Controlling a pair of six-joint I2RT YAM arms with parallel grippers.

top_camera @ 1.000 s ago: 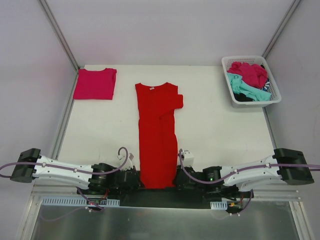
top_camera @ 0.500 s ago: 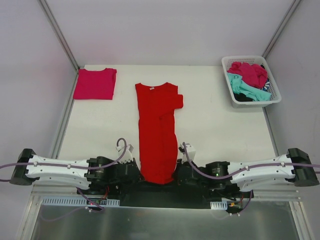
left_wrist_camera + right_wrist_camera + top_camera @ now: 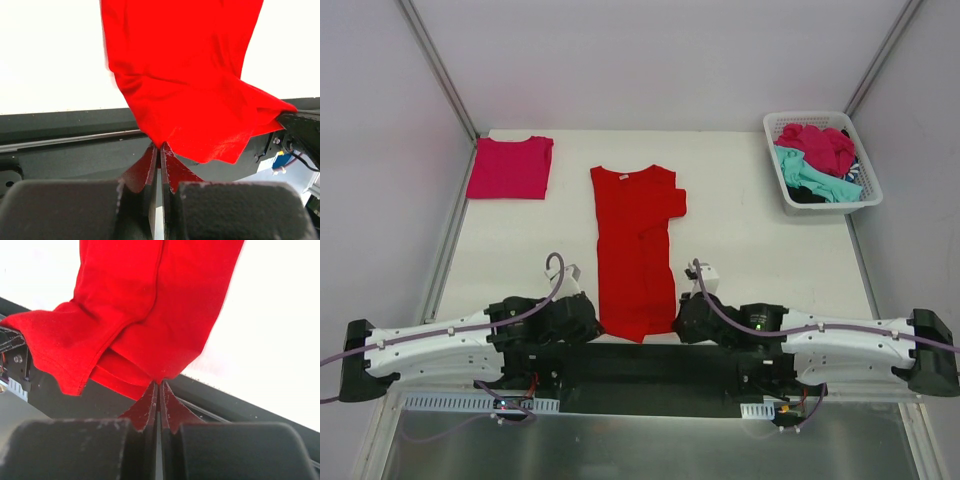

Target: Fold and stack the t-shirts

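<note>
Top external view: large bright red cloth t-shirt (image 3: 635, 245) lies lengthwise down centre frame, folded into a narrow strip. Collar end points to the top, and one sleeve pokes out on its right edge. Its near hem sits at lower centre, at the near edge of the white table (image 3: 760, 260), held at both corners. The left gripper (image 3: 592, 322) is on the hem's left corner and the right gripper (image 3: 678, 322) on its right corner. Both arms lie low, reaching in from the bottom corners of the frame.

Left wrist view: left gripper (image 3: 160, 146) jaws pressed together, pinching a corner of the red cloth. The hem is off the surface and sags across to the right of frame, above the black rail (image 3: 60, 125) along the table edge.

Right wrist view: right gripper (image 3: 159, 383) same state, jaws tight on the doubled hem corner. The folded layers show, with the loose edge drooping to the left of frame.

Folded magenta-pink t-shirt (image 3: 510, 167) lies flat in the upper left, well apart from the red one.

White plastic lattice basket (image 3: 808, 118) sits in the upper right at the table's far corner. It holds a crumpled magenta t-shirt (image 3: 817, 143), a teal t-shirt (image 3: 812, 178) below it, and dark cloth (image 3: 805, 196) at the near end.
</note>
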